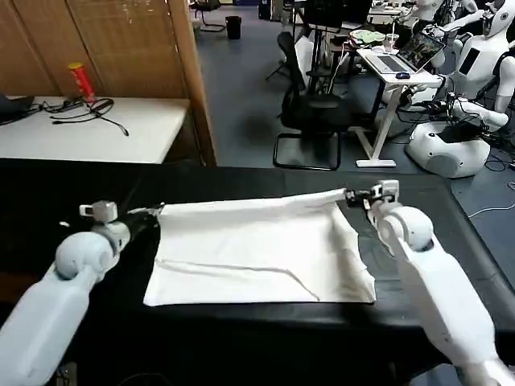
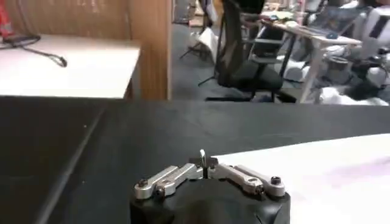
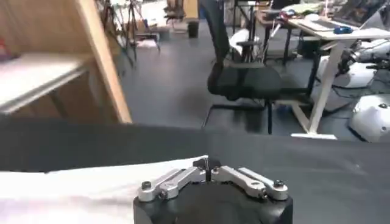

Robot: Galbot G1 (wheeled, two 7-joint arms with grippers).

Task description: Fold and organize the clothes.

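The clothes [image 1: 257, 249] are one plain white T-shirt, lying as a wide folded rectangle on the black table [image 1: 241, 181]. Its far edge is lifted slightly between my two grippers. My left gripper [image 1: 154, 212] is shut on the far left corner; in the left wrist view a sliver of white cloth sticks up between the jaws of the left gripper [image 2: 204, 163], and the shirt [image 2: 329, 176] spreads away beside them. My right gripper [image 1: 352, 195] is shut on the far right corner; the right wrist view shows the right gripper [image 3: 207, 164] pinching the tip of the cloth [image 3: 79, 189].
Beyond the table's far edge stand a wooden partition [image 1: 121, 40], a white desk [image 1: 88, 129] with a red can [image 1: 80, 80] and cables, an office chair [image 1: 310, 104], and a desk with a laptop [image 1: 402, 64]. Bare black tabletop borders the shirt on each side.
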